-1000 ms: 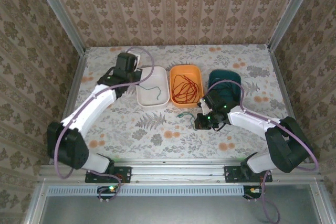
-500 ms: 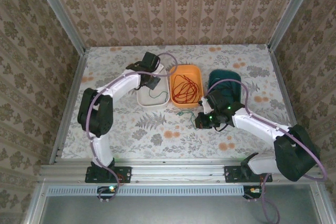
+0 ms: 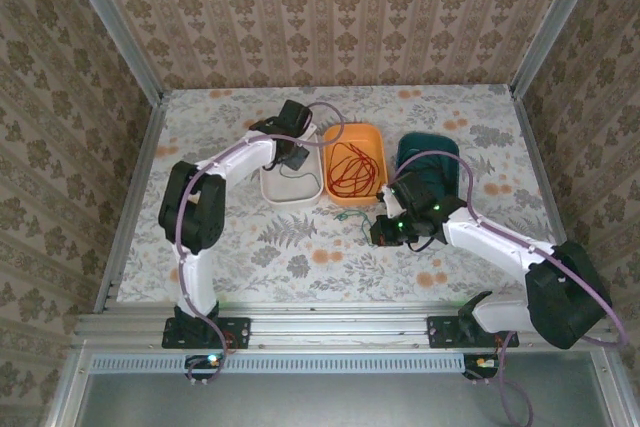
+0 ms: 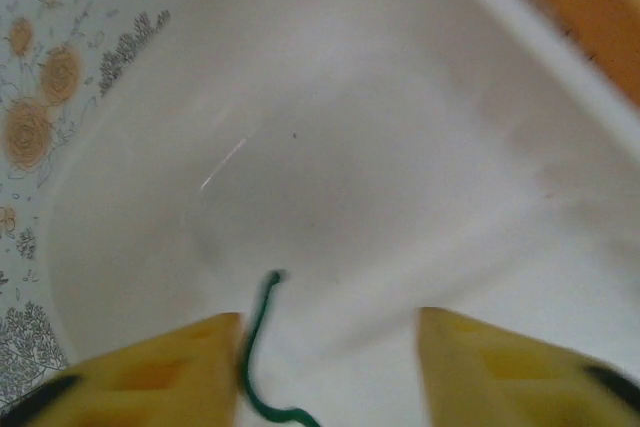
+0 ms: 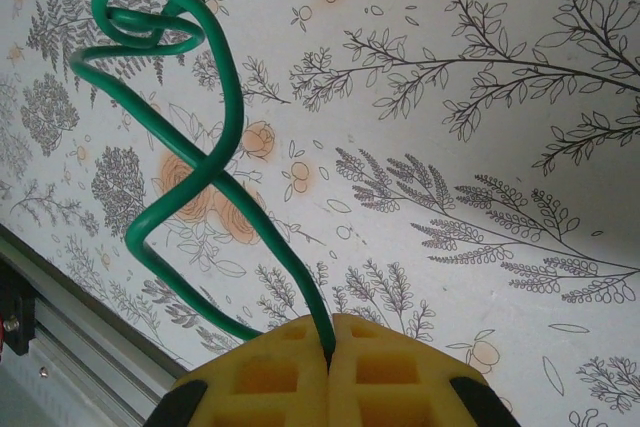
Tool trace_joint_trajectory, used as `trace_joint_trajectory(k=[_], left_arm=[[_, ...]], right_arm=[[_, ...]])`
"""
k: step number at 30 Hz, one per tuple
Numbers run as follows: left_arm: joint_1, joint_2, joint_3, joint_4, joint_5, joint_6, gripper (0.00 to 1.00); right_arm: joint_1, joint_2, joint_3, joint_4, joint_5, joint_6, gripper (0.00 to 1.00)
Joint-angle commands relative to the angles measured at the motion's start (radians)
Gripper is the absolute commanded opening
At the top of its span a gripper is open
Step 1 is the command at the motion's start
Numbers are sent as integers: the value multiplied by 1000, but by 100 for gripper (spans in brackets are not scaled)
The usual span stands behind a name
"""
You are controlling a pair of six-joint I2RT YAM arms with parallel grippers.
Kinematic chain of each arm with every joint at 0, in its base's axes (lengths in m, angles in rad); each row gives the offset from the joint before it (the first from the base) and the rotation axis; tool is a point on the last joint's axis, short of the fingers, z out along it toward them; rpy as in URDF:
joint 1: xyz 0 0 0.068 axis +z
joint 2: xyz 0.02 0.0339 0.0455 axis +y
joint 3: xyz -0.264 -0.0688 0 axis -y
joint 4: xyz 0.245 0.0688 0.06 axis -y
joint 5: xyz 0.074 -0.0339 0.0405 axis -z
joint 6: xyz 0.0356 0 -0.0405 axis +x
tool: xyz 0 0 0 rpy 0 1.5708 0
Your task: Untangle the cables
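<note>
Since a second ago the left arm is no longer reaching beside the white tray (image 3: 278, 189); it is now folding in over it. The left gripper (image 4: 330, 367) is hanging released, with its yellow fingers (image 4: 150, 379) standing apart. The left wrist view is giving what the top view barely shows: a thin green cable (image 4: 258, 342) is lying on the tray's pale floor just beside the left finger. Whether the two are touching, I cannot tell.

From above, the red cable (image 3: 350, 169) is sitting bundled in the orange tray (image 3: 375, 137). That tray is standing between the white one and a teal tray (image 3: 425, 145).

The right gripper (image 5: 330, 352) is clenching the end of a curly green cable (image 5: 165, 152), its fingers pressing together on it. The right wrist view is showing the strand twisting out in loops over the floral surface (image 5: 480, 67). The top view is reducing it to a small squiggle in front of the orange tray.
</note>
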Motion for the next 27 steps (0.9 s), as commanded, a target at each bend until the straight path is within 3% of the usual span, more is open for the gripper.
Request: trace_joint_trajectory(k=[1, 4, 9, 15, 23, 27], left_arm=[[-14, -113, 42, 19, 53, -9, 69], [-14, -165, 51, 3, 63, -37, 77], [-7, -287, -14, -18, 190, -55, 84], [9, -385, -135, -20, 283, -92, 85], [-49, -585, -439, 68, 696, -20, 85], [-76, -657, -515, 92, 796, 12, 82]], right_arm=[[6, -25, 37, -27, 14, 13, 3], [6, -34, 47, -27, 5, 13, 3], [-3, -44, 57, -3, -15, 27, 4], [-5, -9, 87, 11, -42, 22, 3], [-25, -4, 87, 99, -177, 63, 4], [-53, 9, 91, 120, -284, 78, 4]])
